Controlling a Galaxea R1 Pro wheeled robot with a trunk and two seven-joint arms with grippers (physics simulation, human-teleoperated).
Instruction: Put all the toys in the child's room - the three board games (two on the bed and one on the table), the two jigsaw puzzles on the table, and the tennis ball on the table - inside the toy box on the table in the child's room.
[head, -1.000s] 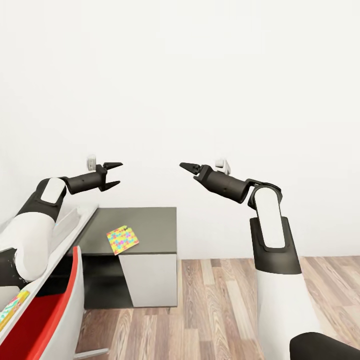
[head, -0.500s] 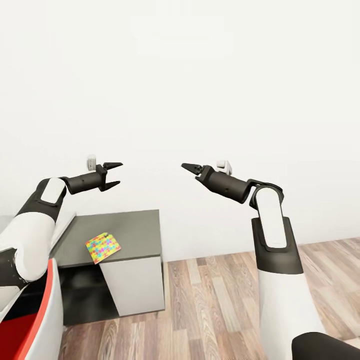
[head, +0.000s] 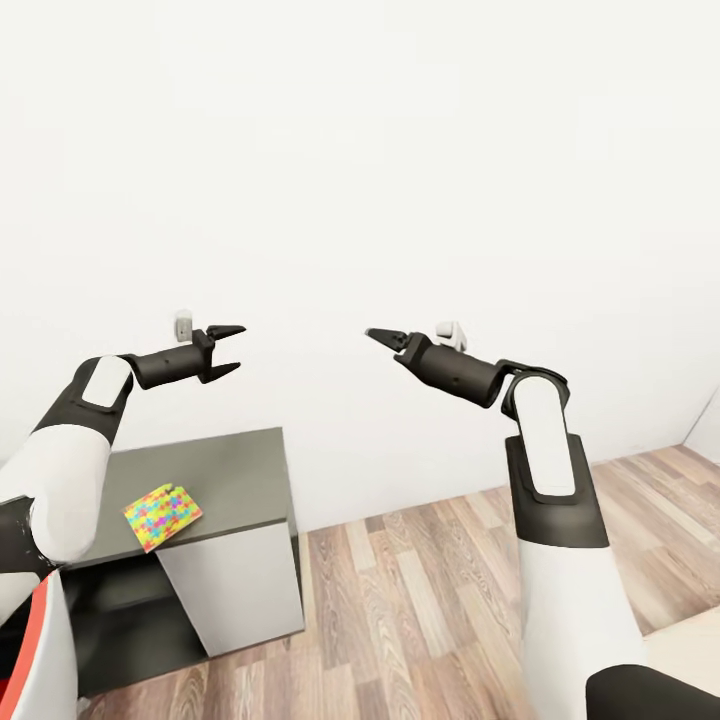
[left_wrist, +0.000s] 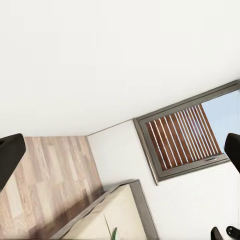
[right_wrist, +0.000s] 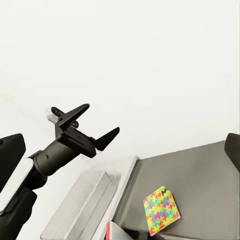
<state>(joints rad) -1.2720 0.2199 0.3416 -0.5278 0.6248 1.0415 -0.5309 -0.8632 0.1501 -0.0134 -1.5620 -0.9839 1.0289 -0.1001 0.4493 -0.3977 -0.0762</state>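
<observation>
Clearly we hold both arms raised — left gripper (head: 227, 349) spread empty, right gripper (head: 385, 337) spread empty too. We should approach the jigsaw puzzle (head: 162, 516) on the dark desk (head: 235, 470) squarely — near left.

I get bright, even, shadeless light everywhere; the white wall (head: 400, 150) is nearly blown out, without texture. Shadows are faint: a soft dark band under the dark grey desk (head: 200, 470). Renders are sharp, no blur. Daylight shows through the slatted window (left_wrist: 187, 135) in my left wrist view.
</observation>
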